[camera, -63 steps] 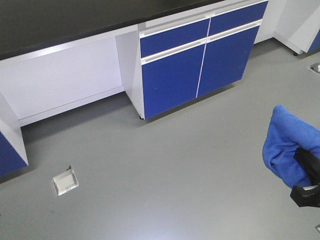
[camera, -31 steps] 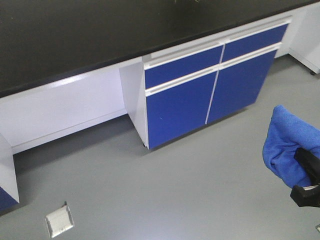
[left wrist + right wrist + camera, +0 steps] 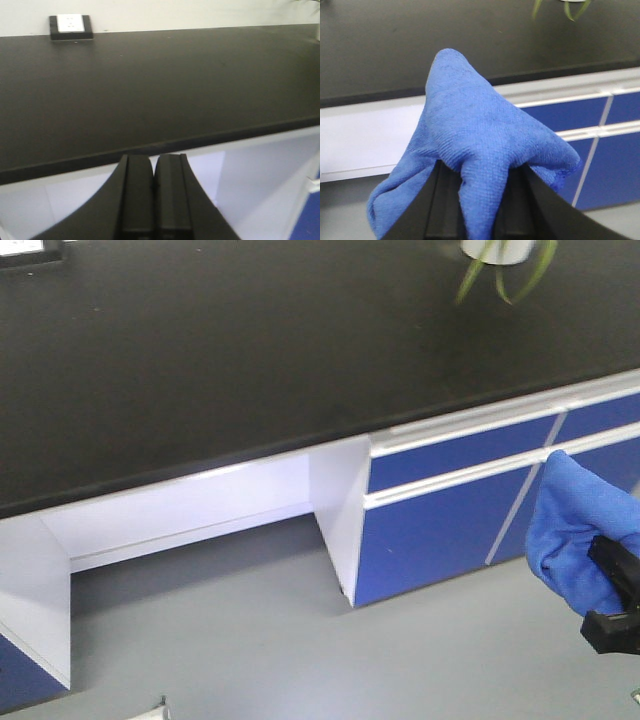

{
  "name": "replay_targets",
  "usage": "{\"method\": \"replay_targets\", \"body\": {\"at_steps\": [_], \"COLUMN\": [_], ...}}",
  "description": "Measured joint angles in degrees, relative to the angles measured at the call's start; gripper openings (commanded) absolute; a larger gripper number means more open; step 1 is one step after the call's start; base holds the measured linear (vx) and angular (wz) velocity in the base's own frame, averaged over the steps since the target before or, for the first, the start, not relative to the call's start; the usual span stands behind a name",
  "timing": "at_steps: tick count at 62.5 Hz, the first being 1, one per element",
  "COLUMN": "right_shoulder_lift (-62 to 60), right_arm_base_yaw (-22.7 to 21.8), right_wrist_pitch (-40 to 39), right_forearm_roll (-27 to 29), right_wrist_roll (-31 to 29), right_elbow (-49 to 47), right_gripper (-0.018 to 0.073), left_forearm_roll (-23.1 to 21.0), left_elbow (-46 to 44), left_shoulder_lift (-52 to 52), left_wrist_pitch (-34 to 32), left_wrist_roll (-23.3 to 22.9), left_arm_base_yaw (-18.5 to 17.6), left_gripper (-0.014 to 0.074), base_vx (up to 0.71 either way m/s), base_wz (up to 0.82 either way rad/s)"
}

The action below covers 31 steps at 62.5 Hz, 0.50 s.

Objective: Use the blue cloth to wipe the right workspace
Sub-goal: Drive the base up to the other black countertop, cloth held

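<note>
Standing on the black benchtop [image 3: 250, 370] are a socket box [image 3: 71, 26] by the wall [image 3: 175, 12] and a plant [image 3: 497, 260] (only pot base and leaves show), with blue cabinets [image 3: 450, 530] and grey floor [image 3: 250, 640] below. The right gripper [image 3: 612, 585] clamps the cloth [image 3: 485, 145] in the air, short of the benchtop; the left gripper [image 3: 152, 200] is pressed closed, empty. Against half a second ago, the benchtop fills more of the front view.

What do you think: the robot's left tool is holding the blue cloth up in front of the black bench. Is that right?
No, it is the right tool that is holding the blue cloth up in front of the black bench, as the right wrist view shows. The left tool is shut on nothing.
</note>
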Motion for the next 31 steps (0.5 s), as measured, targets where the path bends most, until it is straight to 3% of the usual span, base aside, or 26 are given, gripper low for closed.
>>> {"method": "replay_targets", "body": {"at_steps": [31], "right_shoulder_lift": [0.0], "right_arm_base_yaw": [0.0], "right_wrist_pitch": [0.0], "right_forearm_roll": [0.0], "right_wrist_roll": [0.0], "right_elbow": [0.0], "right_gripper": [0.0], "left_forearm_roll": [0.0], "left_elbow": [0.0], "left_shoulder_lift": [0.0], "left_wrist_pitch": [0.0], "left_wrist_roll": [0.0], "left_arm_base_yaw": [0.0], "left_gripper": [-0.0006], "base_vx": [0.31], "base_wz": [0.42]}}
